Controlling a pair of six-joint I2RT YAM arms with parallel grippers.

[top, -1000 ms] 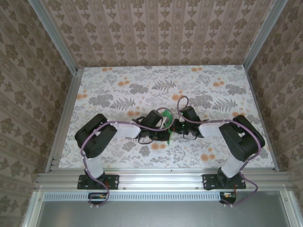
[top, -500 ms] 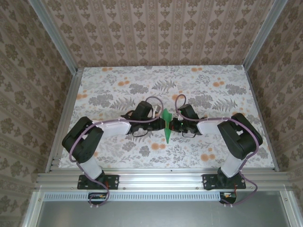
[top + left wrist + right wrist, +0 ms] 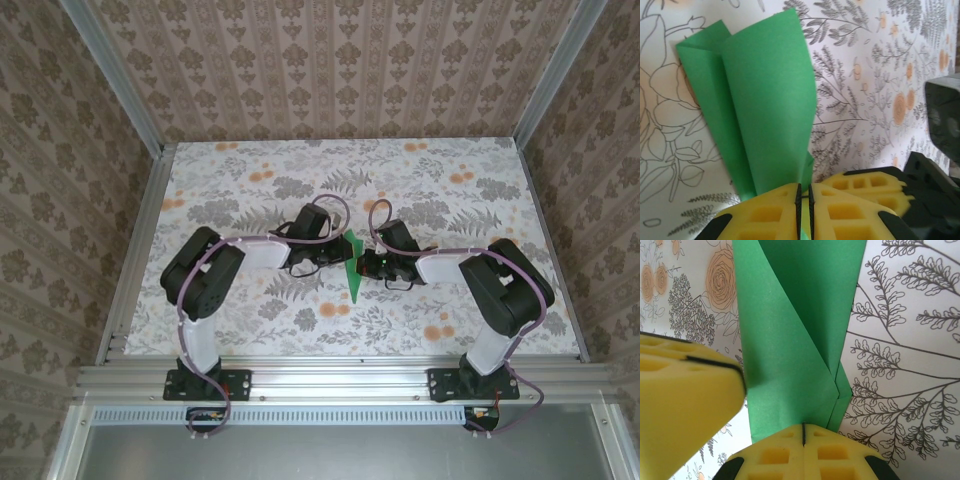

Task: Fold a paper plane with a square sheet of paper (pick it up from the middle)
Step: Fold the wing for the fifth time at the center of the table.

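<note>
The bright green paper, folded into a slim pointed paper plane (image 3: pixel 353 270), is held by the right gripper at the table's middle, its tip pointing toward the near edge. In the left wrist view the paper plane (image 3: pixel 765 100) fans out ahead of my left gripper (image 3: pixel 805 200), which is slightly open with a thin green strip between its yellow pads. My right gripper (image 3: pixel 803 432) is shut on the opposite edge of the paper plane (image 3: pixel 790 340), whose layered folds show. From above, the left gripper (image 3: pixel 340 258) and right gripper (image 3: pixel 364 266) face each other across the paper.
The floral tablecloth (image 3: pixel 250 190) covers the table, and open room on it lies behind the arms. Aluminium rails (image 3: pixel 140 240) and patterned walls close in three sides. The left gripper's yellow finger (image 3: pixel 685 405) sits close by in the right wrist view.
The left arm swung its elbow out and back, and its gripper returned to the paper's left side, slightly open. The right gripper kept its hold in place.
</note>
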